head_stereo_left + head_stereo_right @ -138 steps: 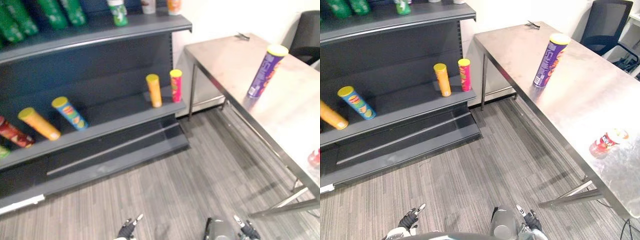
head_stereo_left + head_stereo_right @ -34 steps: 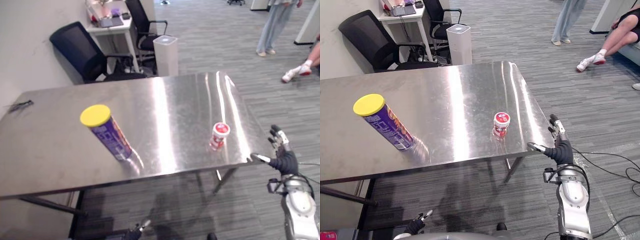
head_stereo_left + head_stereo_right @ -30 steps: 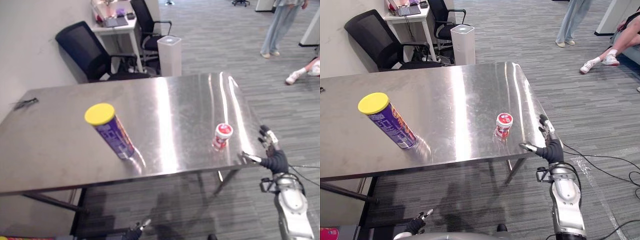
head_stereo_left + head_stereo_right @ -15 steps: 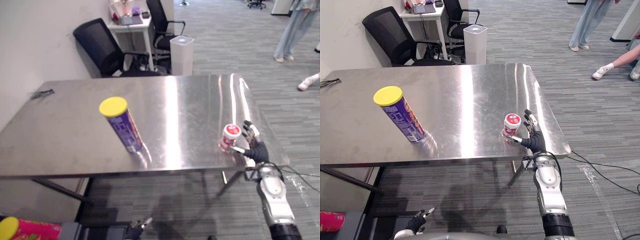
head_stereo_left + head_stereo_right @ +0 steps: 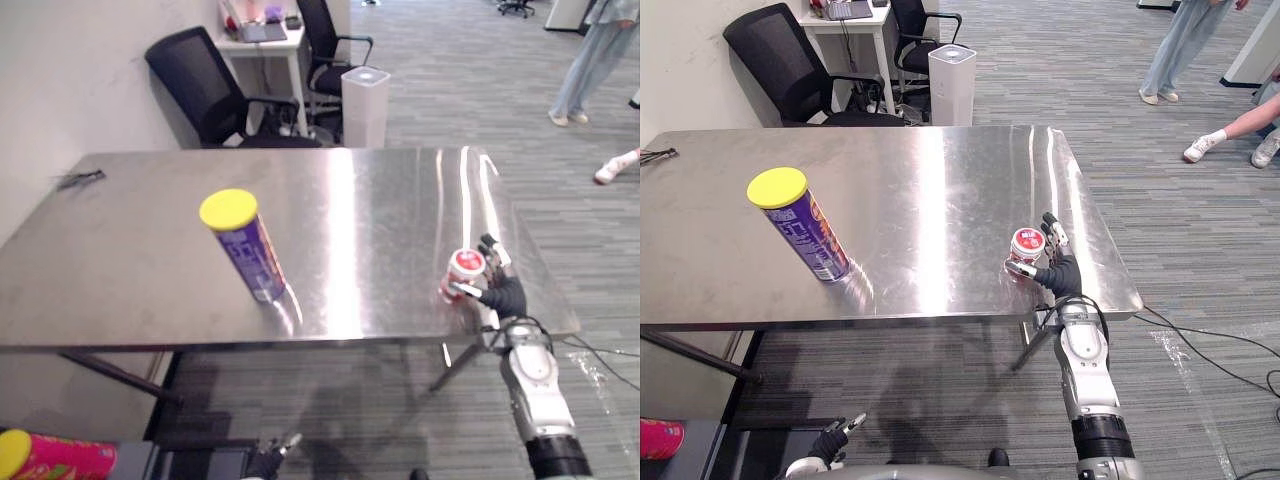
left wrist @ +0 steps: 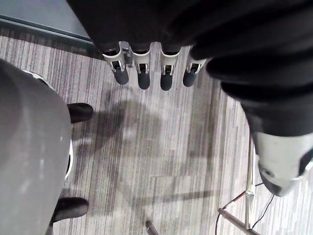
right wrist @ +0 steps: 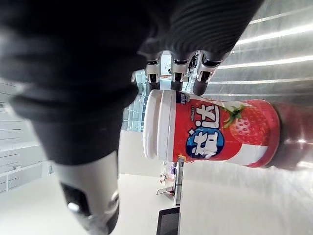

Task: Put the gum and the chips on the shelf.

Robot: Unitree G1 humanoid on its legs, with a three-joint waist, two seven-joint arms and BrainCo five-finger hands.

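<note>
Right hand (image 5: 1060,275), straight fingers (image 7: 177,73) apart, around white-lidded cylindrical red gum tub (image 5: 1027,243)

2 head eyes shared the bench (image 5: 120,262) from above; left wrist camera faced the floor (image 6: 166,147), right skimmed the bench closely.

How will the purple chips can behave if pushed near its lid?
Likely tips: the chips can stands tall and narrow on the steel table. Once down, its round body would probably roll. The polished top may allow sliding.
</note>
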